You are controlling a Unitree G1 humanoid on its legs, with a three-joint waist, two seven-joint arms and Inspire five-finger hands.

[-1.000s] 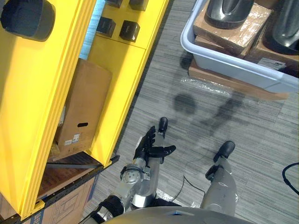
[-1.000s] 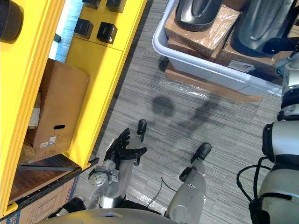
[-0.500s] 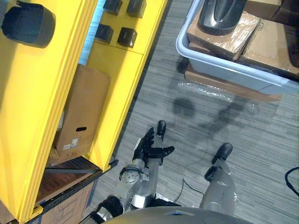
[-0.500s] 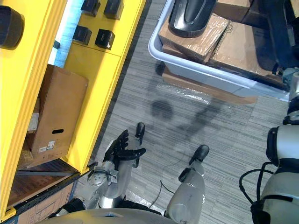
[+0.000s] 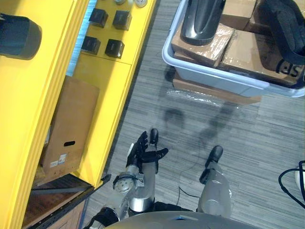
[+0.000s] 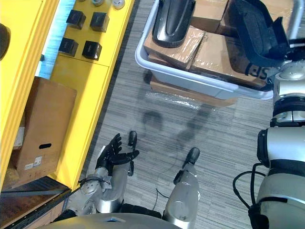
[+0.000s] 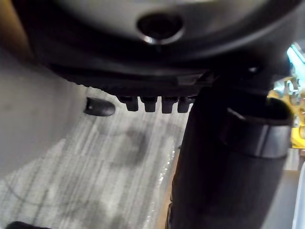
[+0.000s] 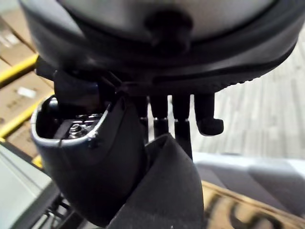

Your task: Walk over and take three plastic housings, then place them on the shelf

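Right hand (image 8: 95, 162) pinches the rim of black housing (image 6: 257, 33), far right in grey bin (image 6: 190, 82) beside second housing (image 6: 174, 19). Left hand (image 5: 143, 153) open, fingers spread, near yellow shelf (image 6: 90, 95)

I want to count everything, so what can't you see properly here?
- Tub: far side cut off by the top edge, both eye views, so its housings can't be counted.
- Dark round thing on the shelf: cut by the left edge, left eye view.
- Box: left eye view, shut, so contents hidden.
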